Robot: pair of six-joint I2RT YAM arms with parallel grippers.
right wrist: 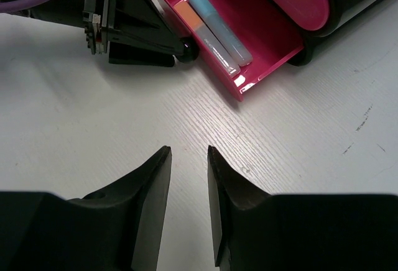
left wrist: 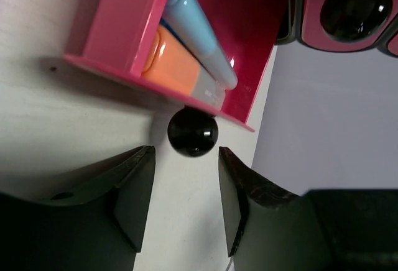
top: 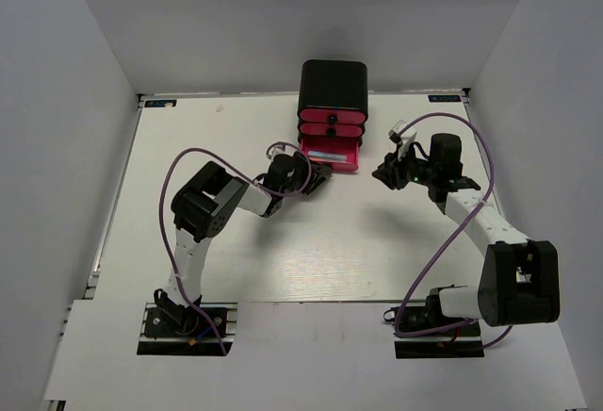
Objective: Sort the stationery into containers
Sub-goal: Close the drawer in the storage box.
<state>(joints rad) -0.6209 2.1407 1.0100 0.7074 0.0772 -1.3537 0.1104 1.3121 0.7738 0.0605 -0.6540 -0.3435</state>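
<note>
Judged close to finished. Across the white worktop [top: 283, 260], seen from above, no loose stationery showing. At 12 o'clock, against the far edge, the black case [top: 333, 86], with the upper two drawers [top: 332, 115] pushed in and their contents hidden. Beneath those, the bottom drawer [right wrist: 267, 32] drawn out toward 6 o'clock and lying open. Inside it, a light blue marker [left wrist: 202, 35] and, touching its side, an orange-grey marker [left wrist: 177, 66]; anything further inside too hidden to tell. Left to do, on that reading: shutting this drawer, barring any pen out of view. As for the left fingers [left wrist: 134, 190]: about half open, closing, gripping nothing, lined up on the drawer's black knob [left wrist: 193, 132]. That knob just beyond the tips at 12 o'clock in the left wrist view, centred on the gap and apart from both fingers; from above, these fingers at about 7 o'clock of the drawer front. As for the right fingers [right wrist: 152, 196]: parted by only a narrow gap, empty, hovering over bare worktop. From them, the open drawer at 1 o'clock in the right wrist view, near but not touching; from above, these fingers at roughly 3 to 4 o'clock of the drawer.
</note>
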